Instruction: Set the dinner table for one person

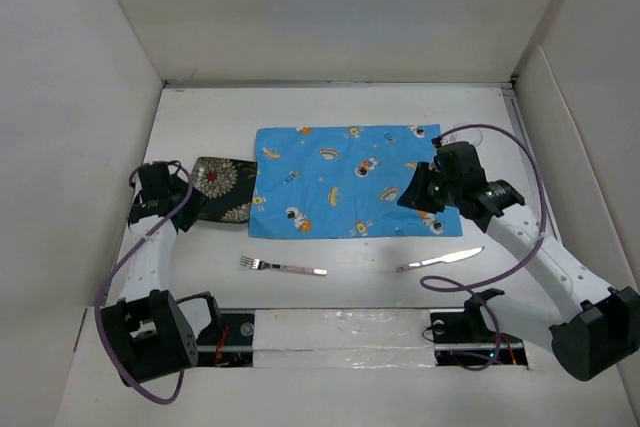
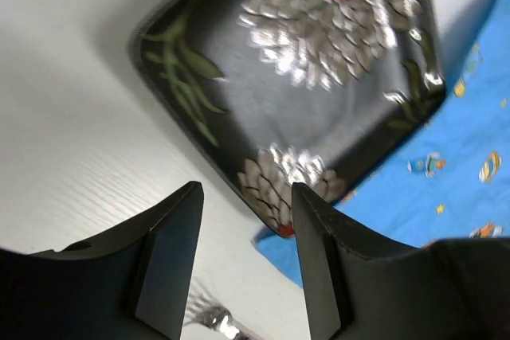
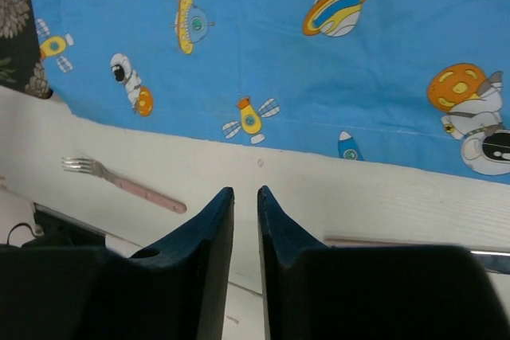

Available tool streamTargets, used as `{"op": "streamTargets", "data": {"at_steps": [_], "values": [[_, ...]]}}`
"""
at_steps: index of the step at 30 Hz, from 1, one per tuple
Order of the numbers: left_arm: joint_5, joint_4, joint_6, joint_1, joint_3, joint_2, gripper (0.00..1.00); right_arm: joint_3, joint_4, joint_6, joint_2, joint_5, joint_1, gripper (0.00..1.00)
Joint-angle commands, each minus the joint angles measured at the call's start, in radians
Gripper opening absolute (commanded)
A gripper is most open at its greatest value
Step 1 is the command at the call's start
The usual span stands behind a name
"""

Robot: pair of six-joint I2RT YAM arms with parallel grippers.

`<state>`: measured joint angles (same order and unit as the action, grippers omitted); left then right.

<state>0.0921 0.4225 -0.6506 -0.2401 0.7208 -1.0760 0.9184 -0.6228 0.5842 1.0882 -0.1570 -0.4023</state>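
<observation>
1. Take the placemat (image 1: 345, 182) as landmark: blue, printed, spread flat at the middle of the desk (image 1: 200, 127), with bare white desk showing past the cloth on every side.
2. At the placemat's left edge, find the dark flowered plate (image 1: 222, 190), right rim lapping just over the cloth, the rest resting on bare desk.
3. Just left of that plate, away from the placemat, see the left claw (image 2: 247, 190): jaws parted, nothing between them, tips aimed at the plate's nearest corner. Cannot tell from the wrist view whether a fingertip touches the rim.
4. Above the placemat's right end, see the right claw (image 3: 244, 193): fingers only a narrow slit apart, gripping nothing, looking down past the cloth's near edge.
5. Off the placemat's near edge, note the fork (image 1: 283, 268) toward the left and the knife (image 1: 442, 260) toward the right, each lying roughly parallel to that edge, well apart from one another.
6. Judged next move: sliding or lifting the plate rightward, fully onto the placemat. Falls to the left arm, by far the nearer, with the plate straight ahead of its claw and the cloth beyond.
7. Roughly square plate, so no long axis to match. Calls instead for jaws straddling the rim at the corner facing them.
</observation>
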Motion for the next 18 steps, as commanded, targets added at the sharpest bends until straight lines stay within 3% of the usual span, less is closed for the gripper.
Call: {"op": "streamTargets", "data": {"at_steps": [1,6,15,16,17,18], "values": [[0.047,-0.072,-0.075,-0.092,-0.07,0.013,0.46,-0.012,0.07,0.005,-0.011,-0.033,-0.044,0.28],[0.055,-0.194,-0.08,-0.212,-0.119,-0.076,0.5,-0.012,0.083,0.002,0.006,-0.053,-0.11,0.3],[0.087,-0.352,-0.123,-0.212,-0.084,-0.234,0.49,0.034,0.075,-0.052,0.062,-0.091,-0.167,0.3],[0.078,-0.358,-0.119,-0.203,-0.074,-0.252,0.48,0.036,0.077,-0.053,0.076,-0.092,-0.181,0.3],[0.066,-0.372,-0.112,-0.203,-0.067,-0.292,0.3,0.04,0.083,-0.05,0.087,-0.092,-0.197,0.3],[0.066,-0.376,-0.112,-0.203,-0.067,-0.292,0.3,0.04,0.083,-0.05,0.087,-0.092,-0.198,0.3]]}}
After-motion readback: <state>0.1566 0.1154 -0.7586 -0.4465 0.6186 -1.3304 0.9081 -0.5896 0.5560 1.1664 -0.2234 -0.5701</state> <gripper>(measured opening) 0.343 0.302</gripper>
